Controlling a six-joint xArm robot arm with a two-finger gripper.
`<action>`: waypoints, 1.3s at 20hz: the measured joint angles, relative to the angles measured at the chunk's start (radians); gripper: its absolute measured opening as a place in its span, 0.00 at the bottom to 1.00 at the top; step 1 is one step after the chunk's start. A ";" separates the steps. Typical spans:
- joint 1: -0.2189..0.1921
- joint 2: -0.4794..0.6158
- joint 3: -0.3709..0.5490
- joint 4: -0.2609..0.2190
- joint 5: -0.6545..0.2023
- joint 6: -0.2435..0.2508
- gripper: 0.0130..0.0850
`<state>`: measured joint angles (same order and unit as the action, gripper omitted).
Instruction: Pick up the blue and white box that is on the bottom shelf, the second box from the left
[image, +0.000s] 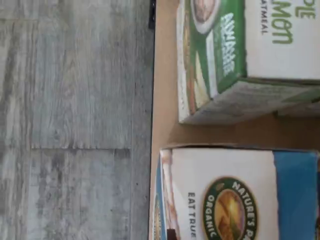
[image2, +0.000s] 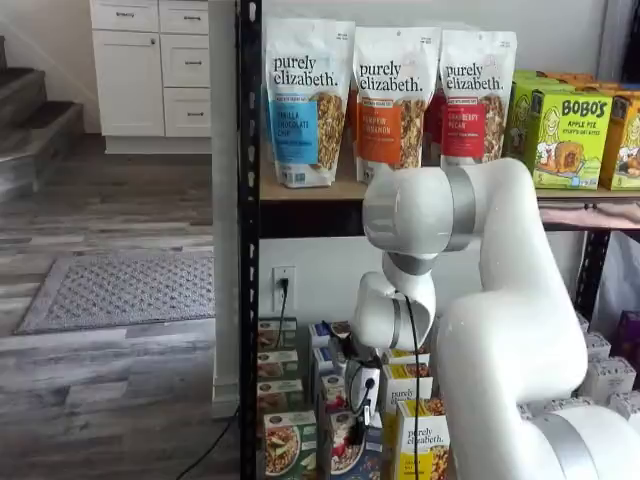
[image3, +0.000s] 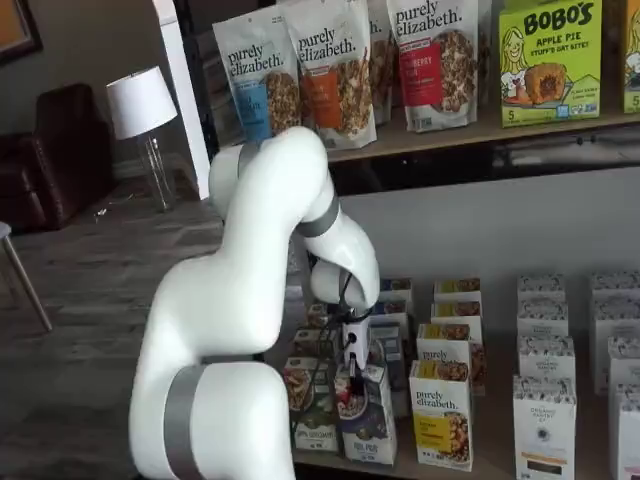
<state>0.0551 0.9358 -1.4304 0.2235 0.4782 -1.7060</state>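
**Gripper down on the blue and white box, bottom shelf**

Wrist view: blue and white box (image: 235, 195) top face visible, beside a green box (image: 225, 55), both on the tan bottom shelf (image: 162, 100); grey floor (image: 75, 120) next to it.

Shelf views: gripper (image3: 352, 368) sits on top of the front-row box (image3: 362, 415), fingers clamped on it. Same in the other view: gripper (image2: 358, 398), box (image2: 350, 445), between green box (image2: 288, 445) and yellow-and-white box (image2: 425, 445).

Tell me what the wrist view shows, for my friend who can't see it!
Two boxes sit on a tan shelf: a blue and white box with a round logo, and beside it, apart, a green and white box. Grey wood floor fills the rest.
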 joint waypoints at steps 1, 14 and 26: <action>0.001 -0.009 0.014 0.003 -0.004 -0.002 0.44; 0.009 -0.240 0.316 0.051 -0.056 -0.045 0.44; 0.038 -0.567 0.652 0.033 -0.056 -0.001 0.44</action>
<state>0.0933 0.3687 -0.7780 0.2568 0.4223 -1.7073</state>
